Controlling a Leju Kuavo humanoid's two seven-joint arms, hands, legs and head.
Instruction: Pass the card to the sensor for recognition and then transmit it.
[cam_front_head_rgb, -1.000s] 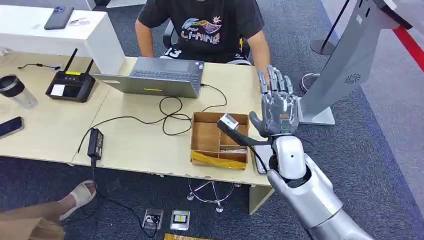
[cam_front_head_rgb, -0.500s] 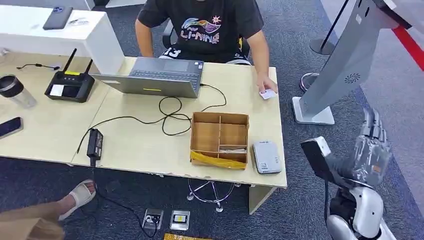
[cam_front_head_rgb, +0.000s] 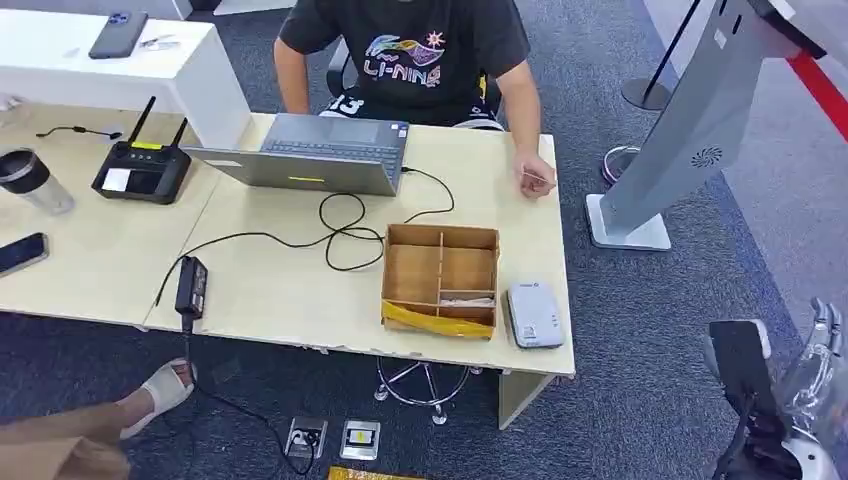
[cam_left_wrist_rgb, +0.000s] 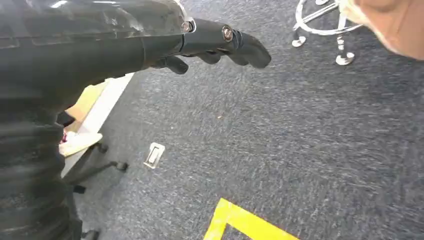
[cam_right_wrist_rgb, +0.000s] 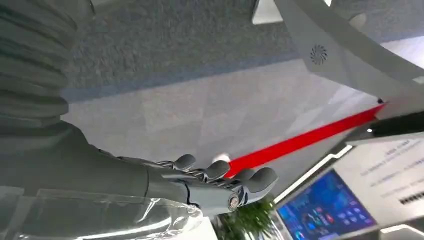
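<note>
My right robot hand (cam_front_head_rgb: 815, 365), fingers spread and empty, hangs off the surface's (cam_front_head_rgb: 280, 290) right end. Card (cam_front_head_rgb: 537, 179) lies up-left in a person's hand (cam_front_head_rgb: 533, 175), beyond the sensor (cam_front_head_rgb: 533, 314).

sensor (cam_front_head_rgb: 534, 314) right of box (cam_front_head_rgb: 441, 279), on table (cam_front_head_rgb: 280, 290)

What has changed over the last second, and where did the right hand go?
The right hand has swung back from above the desk, near the person's hand, and moved out beyond the desk's right end, holding nothing. The card is with the person, who has pulled it in slightly. The sensor, wooden box and laptop stayed put.
</note>
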